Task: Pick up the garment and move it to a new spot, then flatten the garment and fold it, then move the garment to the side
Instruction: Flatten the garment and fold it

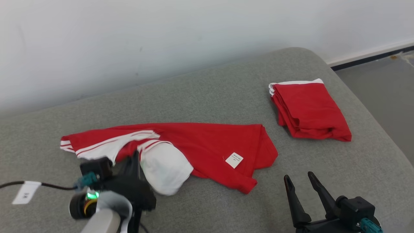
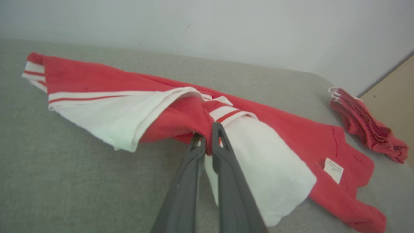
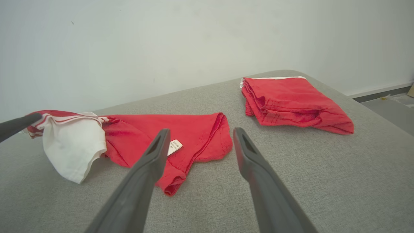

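Closest in, the left gripper [image 1: 135, 159] is pinching down on the garment [image 1: 207, 142]. Its two dark fingers are pressing together with a fold of red cloth caught between them, right beside the white sleeve [image 1: 166, 168], which is bulging out just to their right. On the other side, the right gripper [image 1: 298, 177] is hanging with its jaws spread wide, holding nothing. It is sitting near the garment's near hem, apart from the cloth.

Now the relation that matters. The garment is lying on the grey cushion [image 1: 207, 97] with its long axis running side to side across the robot's front. The striped sleeve end is pointing out to the left, and the hem end with the little white label [image 1: 234, 160] is reaching toward the right. So the left arm is gripping near the sleeve end, and the length of the body is trailing away from it toward the right gripper. I'm reading that as a lift that is going to drag the hem unless the right arm joins in. That hem corner is lying ahead and to the left of the open fingers, so the right arm is the nearer one for that end.

Farther back on the right, well apart, a folded red pile [image 1: 310, 108] is resting near the cushion's edge. Beyond it, the pale wall [image 1: 161, 38] is closing off the scene.
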Available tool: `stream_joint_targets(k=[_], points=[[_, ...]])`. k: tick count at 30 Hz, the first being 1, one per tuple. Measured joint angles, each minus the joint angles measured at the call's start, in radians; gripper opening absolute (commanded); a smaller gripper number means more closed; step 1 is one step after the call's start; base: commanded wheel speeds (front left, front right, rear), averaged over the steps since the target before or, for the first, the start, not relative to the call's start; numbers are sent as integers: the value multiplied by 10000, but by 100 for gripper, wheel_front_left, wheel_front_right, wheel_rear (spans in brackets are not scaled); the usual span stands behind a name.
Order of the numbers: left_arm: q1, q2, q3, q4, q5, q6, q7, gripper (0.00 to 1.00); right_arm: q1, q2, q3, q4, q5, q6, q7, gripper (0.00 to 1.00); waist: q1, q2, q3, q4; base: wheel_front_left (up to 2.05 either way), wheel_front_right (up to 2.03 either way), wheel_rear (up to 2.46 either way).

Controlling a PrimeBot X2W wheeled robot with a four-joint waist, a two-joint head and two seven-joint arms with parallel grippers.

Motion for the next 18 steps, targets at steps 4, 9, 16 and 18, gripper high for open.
stream_joint_targets(k=[4, 9, 16, 18], points=[[-569, 56, 142, -1304, 182, 6, -255, 0, 3, -2, 38, 44, 13, 0, -19, 100, 0, 0, -125, 193, 0, 0, 0], [-1323, 132, 0, -2727, 405, 92, 58, 0, 4, -2, 92, 107, 67, 0, -23, 100, -1, 0, -329, 348, 0, 0, 0], [-2085, 226, -13, -4079, 552, 207, 422, 0, 20, 0, 111, 150, 113, 0, -40, 100, -1, 0, -468, 393, 0, 0, 0], [-2217, 211, 21, -4431, 451, 232, 564, 0, 42, -2, 102, 155, 123, 0, -44, 100, -1, 0, -492, 383, 0, 0, 0]])
